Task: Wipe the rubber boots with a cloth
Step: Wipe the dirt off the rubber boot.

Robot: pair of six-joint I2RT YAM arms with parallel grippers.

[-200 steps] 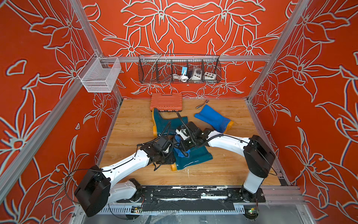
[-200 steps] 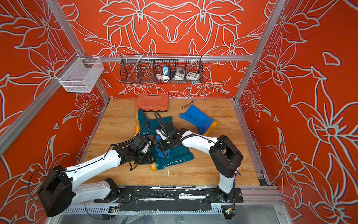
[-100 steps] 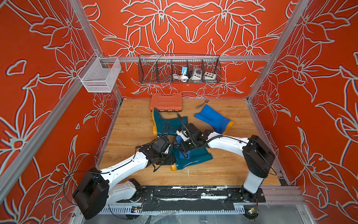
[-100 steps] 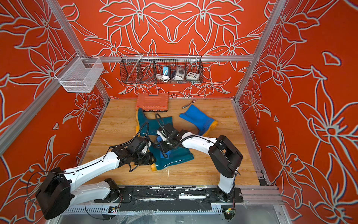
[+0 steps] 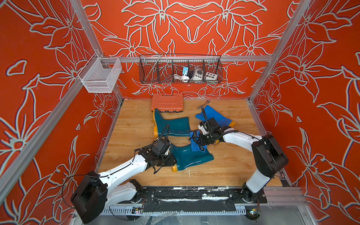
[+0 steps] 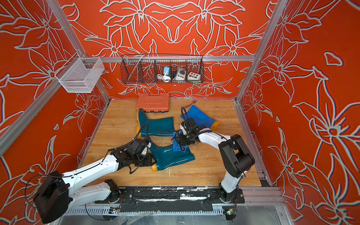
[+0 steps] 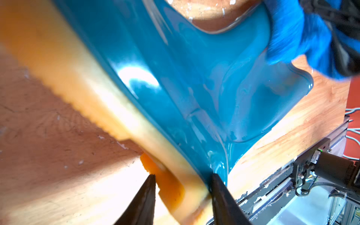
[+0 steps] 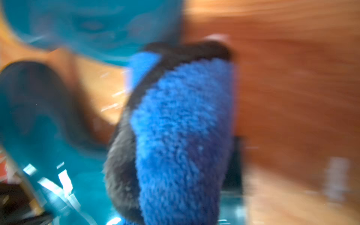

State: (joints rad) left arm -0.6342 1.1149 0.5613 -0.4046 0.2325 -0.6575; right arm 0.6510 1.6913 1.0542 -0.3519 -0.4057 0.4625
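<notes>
Holds the soft bright blue fuzzy cloth (image 5: pixel 195 143) clenched in the right hand (image 5: pixel 199 140), now dragged from the ankle out to the cuff of the nearer glossy dark teal rubber boot (image 5: pixel 190 158) at frame centre, and pins its yellow heel (image 7: pixel 171 187) in the tightening left hand (image 7: pixel 183 183), marking one stroke probably done.
</notes>
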